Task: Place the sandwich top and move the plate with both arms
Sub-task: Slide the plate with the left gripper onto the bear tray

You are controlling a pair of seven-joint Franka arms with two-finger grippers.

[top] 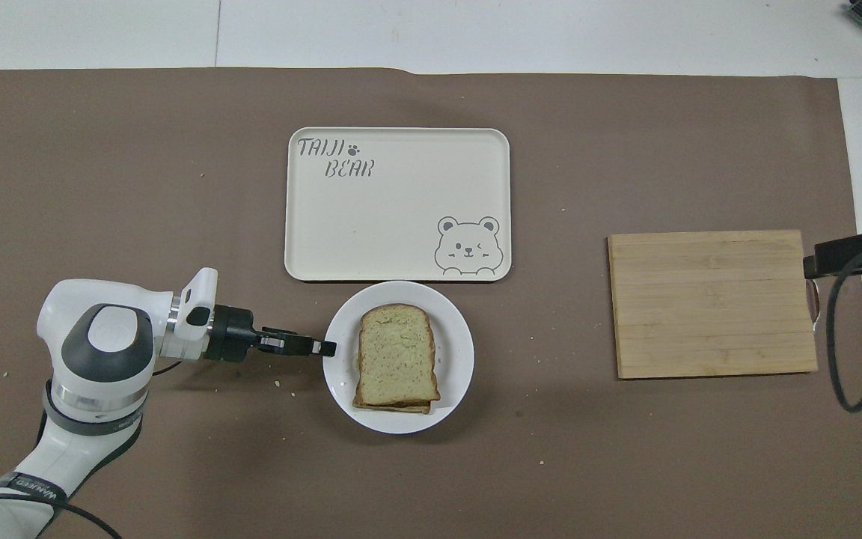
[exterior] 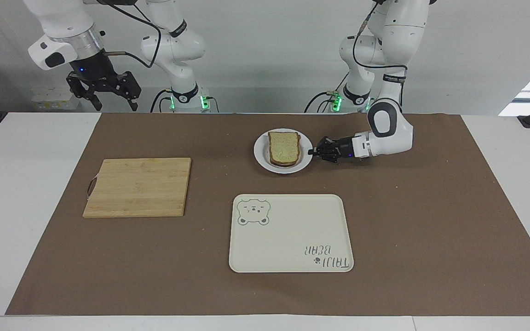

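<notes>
A: Tray (exterior: pixel 288 232) is landmark. Plate (exterior: pixel 261 154), sandwich top (exterior: pixel 284 147) on it, sits just beside tray, robots' side.
B: Left hand (exterior: pixel 311 151) pinched shut on plate rim; lift level, go slow. Right hand (exterior: pixel 104 94) wide open, empty, waits w/ nothing held.

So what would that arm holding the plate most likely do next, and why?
Probably carry the plate a little farther from the robots, onto the tray. The left gripper is shut on the plate's rim, the sandwich top already sits on the stack, and the plate's edge just reaches the tray. The right gripper waits open, off past the cutting board.
</notes>
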